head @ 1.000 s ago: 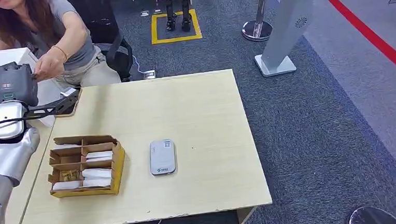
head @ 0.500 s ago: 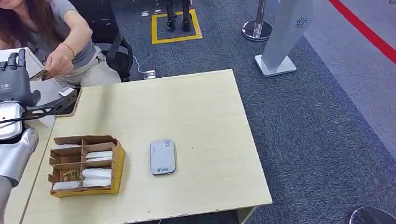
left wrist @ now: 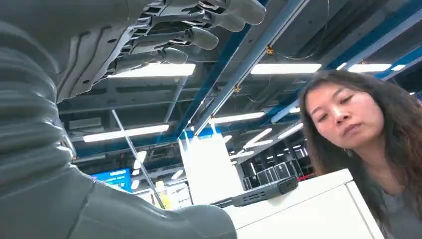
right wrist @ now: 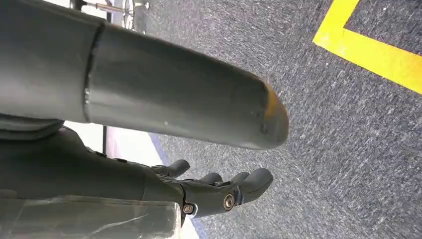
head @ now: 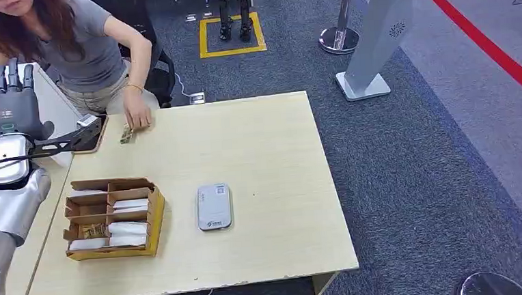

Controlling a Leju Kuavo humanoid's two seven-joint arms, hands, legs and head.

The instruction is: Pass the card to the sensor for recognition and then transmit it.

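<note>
The left hand (head: 9, 98) is raised upright off the far left corner of the tabletop (head: 265, 154), fingers (head: 9, 74) extended, spread and pointing up, with nothing held; in the left wrist view the same hand (left wrist: 149, 35) shows its fingers apart against ceiling lights. The card (head: 127, 134) lies flat on the tabletop, to the right of this hand and lower, near the far edge, and apart from the hand. A person's hand (head: 137, 117) rests on or just over the card's far end; whether it touches cannot be told. The person (head: 81, 42) sits behind the far edge, just right of the raised hand. A dark flat object (head: 83, 136) sits on the corner directly below the hand, between the hand and the card. Nearer the robot, below the hand along the left side, stands a cardboard box (head: 112, 218) divided into compartments holding white cards. Just right of the box, well apart from the hand, a grey-white card reader (head: 214, 206) lies flat on the tabletop. The right hand (right wrist: 219, 186) hangs above grey carpet (right wrist: 348, 139) marked with a yellow line (right wrist: 378, 55); its fingers are loosely extended and slightly curved, with nothing in them.
</note>
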